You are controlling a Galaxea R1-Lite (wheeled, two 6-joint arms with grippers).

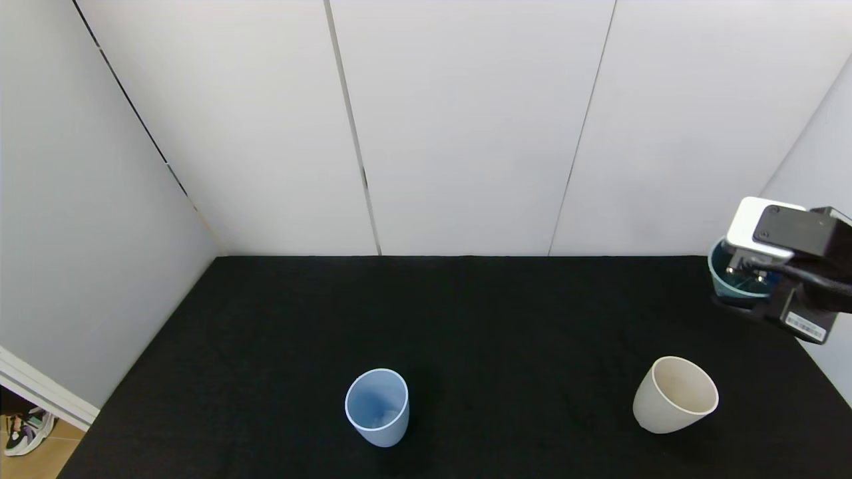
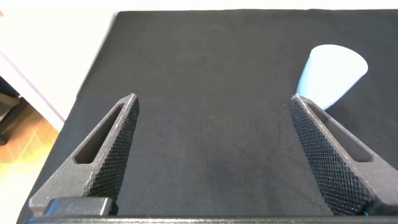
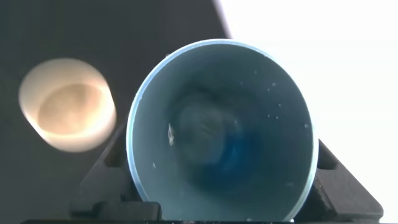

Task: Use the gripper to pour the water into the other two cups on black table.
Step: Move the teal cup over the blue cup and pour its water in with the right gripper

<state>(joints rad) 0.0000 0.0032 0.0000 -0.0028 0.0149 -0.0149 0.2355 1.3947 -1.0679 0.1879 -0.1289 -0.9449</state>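
The black table (image 1: 466,319) fills the lower half of the head view, backed by pale wall panels. The right gripper (image 1: 745,283) hangs above the table's far right corner, its wrist reaching in from the right edge, its fingers closed around a small teal cup (image 1: 732,276) held clear of the surface with its mouth up and tipped a little toward the robot. A white label on the gripper's black body carries print too small to read. The cream-beige cup (image 1: 675,394) stands on the table nearer the robot, well apart from the held cup; the light blue cup (image 1: 377,406) stands near the front centre.

Only the right wrist view looks into the teal cup (image 3: 221,130), showing droplets on its inner wall and the water (image 3: 233,155) as a faint glint at the bottom, with the cream-beige cup (image 3: 67,104) below. Only the left wrist view shows the left gripper (image 2: 214,143), fingers spread wide and empty over bare table near the light blue cup (image 2: 329,74).
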